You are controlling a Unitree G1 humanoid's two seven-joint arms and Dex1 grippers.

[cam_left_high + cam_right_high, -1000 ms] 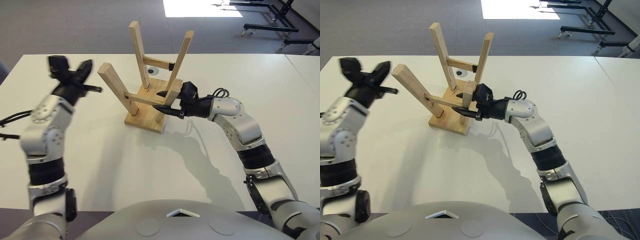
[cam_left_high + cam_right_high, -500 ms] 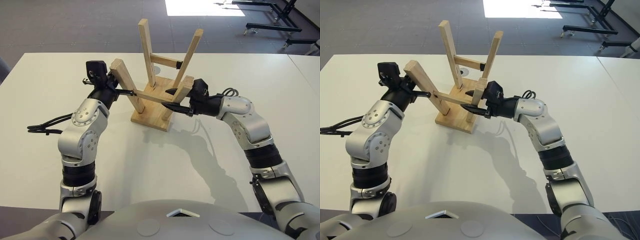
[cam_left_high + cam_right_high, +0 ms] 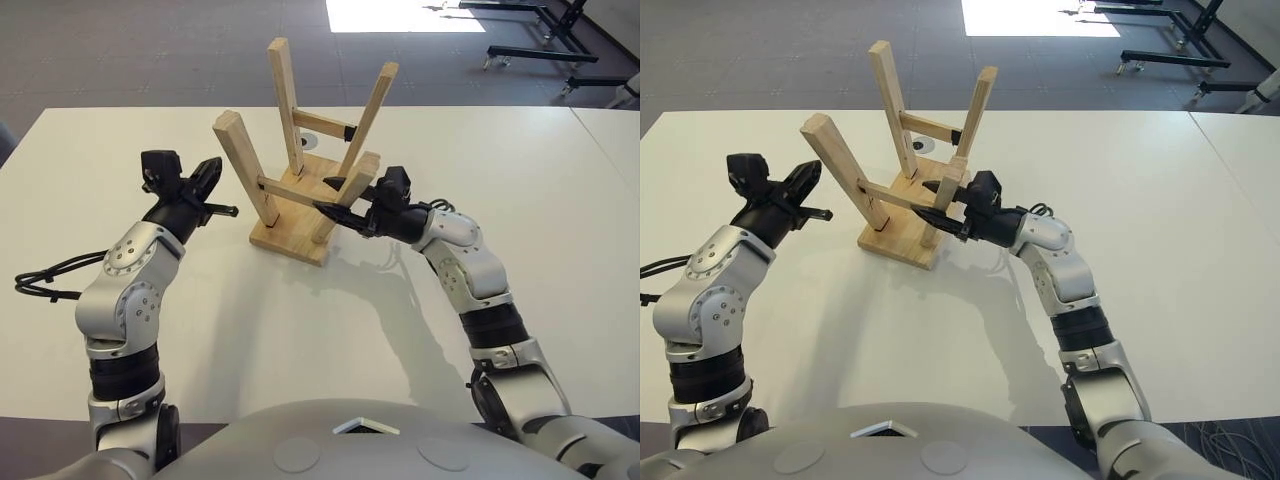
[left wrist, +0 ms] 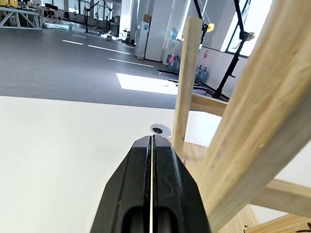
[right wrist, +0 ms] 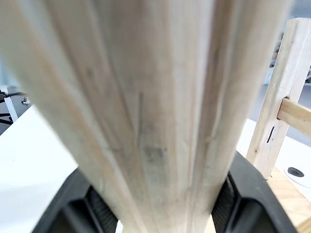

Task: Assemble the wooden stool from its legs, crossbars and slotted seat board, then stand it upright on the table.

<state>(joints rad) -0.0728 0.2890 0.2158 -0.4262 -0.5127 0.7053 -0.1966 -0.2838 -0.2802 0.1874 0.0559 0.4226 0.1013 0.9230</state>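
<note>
The wooden stool [image 3: 285, 240] lies upside down on the white table [image 3: 300, 330], seat board flat, legs tilted upward with crossbars [image 3: 290, 190] between them. My right gripper [image 3: 340, 197] is shut on the near right leg [image 5: 146, 97], high up near its raised end; its dark fingers [image 5: 92, 204] flank the wood in the right wrist view. My left gripper [image 3: 213, 185] hangs just left of the near left leg [image 3: 240, 160], apart from it. In the left wrist view its fingertips [image 4: 151, 141] are pressed together with nothing between them, and that leg [image 4: 252, 111] stands close beside them.
A black cable [image 3: 45, 280] loops off the table's left edge near my left arm. A round grommet [image 3: 310, 143] sits in the tabletop behind the stool. Wheeled frames [image 3: 540, 50] stand on the floor far right. Bare tabletop stretches in front of the stool.
My left arm swung in to the stool's near left leg, then pulled back a little to the left. The stool shifted slightly. My right gripper stayed shut on its leg.
</note>
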